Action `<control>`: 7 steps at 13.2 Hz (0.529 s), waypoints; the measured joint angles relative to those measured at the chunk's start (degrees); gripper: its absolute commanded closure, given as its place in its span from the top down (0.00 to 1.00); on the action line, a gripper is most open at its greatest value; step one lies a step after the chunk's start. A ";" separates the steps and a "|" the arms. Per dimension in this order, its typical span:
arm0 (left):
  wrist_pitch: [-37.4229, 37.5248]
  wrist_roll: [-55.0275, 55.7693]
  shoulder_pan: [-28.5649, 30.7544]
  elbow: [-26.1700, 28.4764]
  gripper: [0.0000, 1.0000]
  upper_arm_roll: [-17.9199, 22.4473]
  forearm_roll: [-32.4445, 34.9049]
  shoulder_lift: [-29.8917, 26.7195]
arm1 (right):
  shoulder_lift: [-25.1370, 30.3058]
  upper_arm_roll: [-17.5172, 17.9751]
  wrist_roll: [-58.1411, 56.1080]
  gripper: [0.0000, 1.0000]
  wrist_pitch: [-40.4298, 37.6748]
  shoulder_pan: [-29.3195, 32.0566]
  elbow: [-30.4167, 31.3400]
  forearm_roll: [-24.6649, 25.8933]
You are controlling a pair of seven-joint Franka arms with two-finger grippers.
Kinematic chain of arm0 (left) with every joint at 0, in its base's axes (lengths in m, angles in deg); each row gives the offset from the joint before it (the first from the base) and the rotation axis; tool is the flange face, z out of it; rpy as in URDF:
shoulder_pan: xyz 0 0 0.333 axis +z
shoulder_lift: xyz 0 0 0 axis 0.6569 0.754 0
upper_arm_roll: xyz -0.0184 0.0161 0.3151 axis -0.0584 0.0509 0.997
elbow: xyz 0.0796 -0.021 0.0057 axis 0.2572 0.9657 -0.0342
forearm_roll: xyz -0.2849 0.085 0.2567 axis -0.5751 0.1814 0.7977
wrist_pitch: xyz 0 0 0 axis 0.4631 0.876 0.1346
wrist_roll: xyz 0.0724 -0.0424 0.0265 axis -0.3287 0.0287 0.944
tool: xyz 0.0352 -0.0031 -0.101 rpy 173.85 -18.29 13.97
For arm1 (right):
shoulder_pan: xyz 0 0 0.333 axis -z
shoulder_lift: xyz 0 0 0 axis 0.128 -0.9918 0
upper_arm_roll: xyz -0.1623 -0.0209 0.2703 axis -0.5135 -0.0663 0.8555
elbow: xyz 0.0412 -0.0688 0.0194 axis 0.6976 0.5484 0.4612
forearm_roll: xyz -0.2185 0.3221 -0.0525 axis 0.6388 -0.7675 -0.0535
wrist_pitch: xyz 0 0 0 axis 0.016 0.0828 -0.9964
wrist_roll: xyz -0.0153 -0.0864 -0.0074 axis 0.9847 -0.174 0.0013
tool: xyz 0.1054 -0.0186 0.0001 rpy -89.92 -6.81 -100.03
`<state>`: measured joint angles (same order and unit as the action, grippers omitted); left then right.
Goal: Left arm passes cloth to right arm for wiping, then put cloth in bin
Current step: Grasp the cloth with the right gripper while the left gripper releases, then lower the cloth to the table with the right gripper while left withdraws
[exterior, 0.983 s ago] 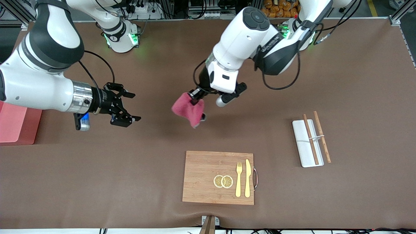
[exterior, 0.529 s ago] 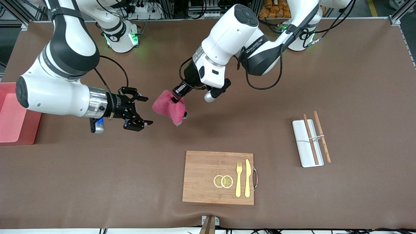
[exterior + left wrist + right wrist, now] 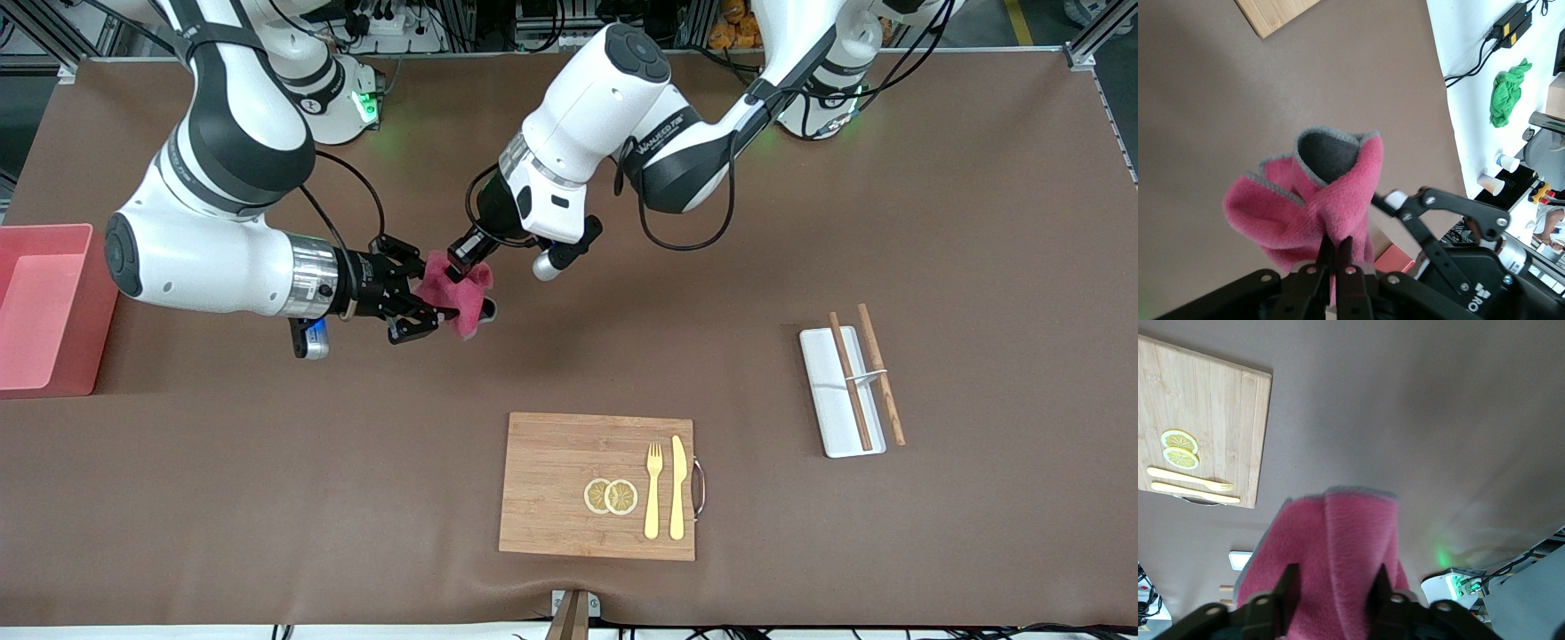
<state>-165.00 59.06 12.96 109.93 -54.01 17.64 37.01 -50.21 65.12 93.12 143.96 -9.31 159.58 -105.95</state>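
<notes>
The left arm's gripper (image 3: 460, 258) is shut on the raspberry-pink cloth (image 3: 458, 293) and holds it up over the brown table, between the two arms. In the left wrist view its gripper (image 3: 1336, 245) pinches a fold of the cloth (image 3: 1305, 207), whose grey edge curls at the top. The right arm's gripper (image 3: 428, 289) is open, with one finger on each side of the hanging cloth. In the right wrist view the cloth (image 3: 1331, 540) fills the gap of the right gripper (image 3: 1333, 589). The salmon-pink bin (image 3: 53, 233) stands at the right arm's end of the table.
A wooden board (image 3: 551, 480) with lemon slices, a fork and a knife lies nearer the front camera; it also shows in the right wrist view (image 3: 1205, 407). A white tray (image 3: 822, 409) with chopsticks lies toward the left arm's end.
The left arm has carried the cloth toward the right arm's end. The right arm has moved in to meet it, and its open fingers now stand around the cloth.
</notes>
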 measured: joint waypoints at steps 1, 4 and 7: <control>0.00 0.00 0.01 -0.21 0.23 0.08 0.00 0.00 | -0.07 -0.04 -0.06 0.00 0.00 0.00 0.00 0.00; 2.04 0.00 0.49 -0.56 1.00 0.35 0.00 -0.14 | -0.51 -0.11 -1.45 0.00 0.03 0.00 0.01 0.00; 12.21 -0.20 2.76 -1.39 1.00 0.72 0.07 -1.82 | -0.67 -0.08 -3.35 0.00 0.13 -0.01 0.00 0.05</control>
<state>-152.79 58.86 15.72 108.55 -53.30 17.71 35.19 -50.88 65.03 89.77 144.09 -9.33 159.58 -105.91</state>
